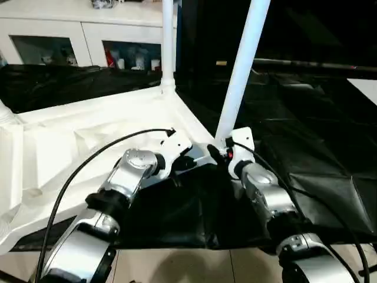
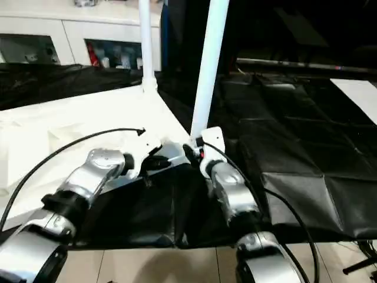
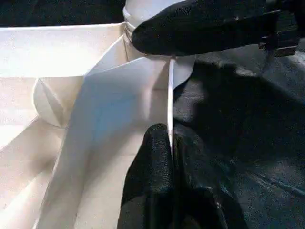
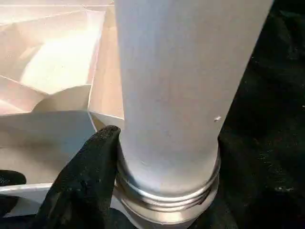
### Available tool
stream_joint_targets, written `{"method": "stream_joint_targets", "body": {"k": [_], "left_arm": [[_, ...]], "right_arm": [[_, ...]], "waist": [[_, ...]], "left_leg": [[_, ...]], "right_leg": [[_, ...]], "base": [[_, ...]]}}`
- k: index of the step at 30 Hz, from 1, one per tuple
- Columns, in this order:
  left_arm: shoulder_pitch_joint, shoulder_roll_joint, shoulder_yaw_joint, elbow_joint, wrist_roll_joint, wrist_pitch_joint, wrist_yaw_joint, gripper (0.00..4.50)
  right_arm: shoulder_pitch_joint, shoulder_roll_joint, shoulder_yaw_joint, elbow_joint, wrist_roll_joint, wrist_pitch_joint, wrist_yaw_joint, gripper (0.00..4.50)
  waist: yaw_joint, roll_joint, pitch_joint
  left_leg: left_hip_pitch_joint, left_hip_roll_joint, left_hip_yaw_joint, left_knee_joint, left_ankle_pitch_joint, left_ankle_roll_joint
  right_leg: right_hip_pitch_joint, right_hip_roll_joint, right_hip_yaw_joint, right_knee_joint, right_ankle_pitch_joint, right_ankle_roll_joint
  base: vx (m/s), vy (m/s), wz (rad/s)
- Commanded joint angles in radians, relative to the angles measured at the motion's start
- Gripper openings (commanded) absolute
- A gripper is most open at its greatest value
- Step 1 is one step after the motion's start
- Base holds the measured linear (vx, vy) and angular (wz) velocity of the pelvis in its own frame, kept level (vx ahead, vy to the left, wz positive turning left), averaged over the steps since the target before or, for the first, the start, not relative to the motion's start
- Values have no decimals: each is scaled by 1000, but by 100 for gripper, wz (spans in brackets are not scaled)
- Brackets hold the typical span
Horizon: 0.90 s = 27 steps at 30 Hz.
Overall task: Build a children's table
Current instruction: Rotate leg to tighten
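Black cloth covers your counter (image 1: 306, 147), with the children's table upside down on it.

Behind the counter stands a white glass-door cabinet (image 1: 88, 44); small items sit behind its panes, too blurred to name. Your tabletop (image 1: 88, 135) lies ribbed underside up on the cloth. One white leg (image 1: 168, 41) stands upright in the far corner socket (image 1: 167, 85). A second leg (image 1: 242, 65) leans slightly at the near corner, its threaded grey end (image 4: 167, 195) at that corner's socket; you cannot tell how far in it sits. Your right gripper (image 4: 157, 191) has its jaws spread around the base of this leg, one black finger (image 4: 86, 176) touching it. Your left gripper (image 3: 170, 157) has its jaws pressed together, pinching the thin white edge (image 3: 170, 105) of the tabletop beside that corner.
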Motion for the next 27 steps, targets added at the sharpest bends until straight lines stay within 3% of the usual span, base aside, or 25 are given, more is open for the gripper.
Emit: {"method": "stream_joint_targets", "body": {"k": [1, 8, 11, 13, 19, 22, 27], "left_arm": [[15, -28, -10, 32, 2, -17, 34, 0], [49, 35, 1, 12, -15, -66, -52, 0], [93, 97, -9, -52, -46, -79, -188, 0], [113, 123, -11, -87, -63, -73, -247, 0], [156, 197, -15, -169, -97, -74, -372, 0], [174, 219, -15, -214, -127, -41, -426, 0], [188, 229, -11, -240, -135, -26, -451, 0]], "right_arm": [[4, 28, 35, 20, -9, -7, 52, 343], [15, -44, 47, -49, 21, -19, 220, 389], [39, -134, 86, -120, 32, 0, 395, 389], [53, -179, 106, -154, 36, 5, 481, 389], [88, -307, 151, -252, 44, 42, 711, 389], [85, -329, 163, -273, 65, 63, 769, 389], [80, -336, 179, -268, 46, 59, 794, 389]], "waist": [[-1, -3, -46], [3, -9, -47], [6, -9, -48], [3, -9, -48], [6, -4, -53], [6, -4, -51], [7, -5, -48]], "left_leg": [[10, 11, -1, -70, -373, -10], [4, 13, 2, -69, -339, 14], [-4, 14, 1, -69, -300, 28], [-4, 14, 4, -68, -289, 33], [3, 17, 8, -61, -216, 60], [5, 18, 10, -61, -236, 57], [7, 19, 9, -64, -258, 38]], "right_leg": [[25, -46, 28, -97, -381, -131], [32, -48, 28, -94, -351, -142], [42, -48, 27, -88, -310, -148], [39, -47, 28, -88, -304, -156], [43, -39, 28, -66, -111, -224], [43, -43, 28, -69, -142, -231], [39, -45, 29, -75, -215, -214]], "base": [[0, 0, 0], [0, 0, 0], [0, 0, 0], [0, 0, 0], [0, 0, 0], [0, 0, 0], [0, 0, 0]]}}
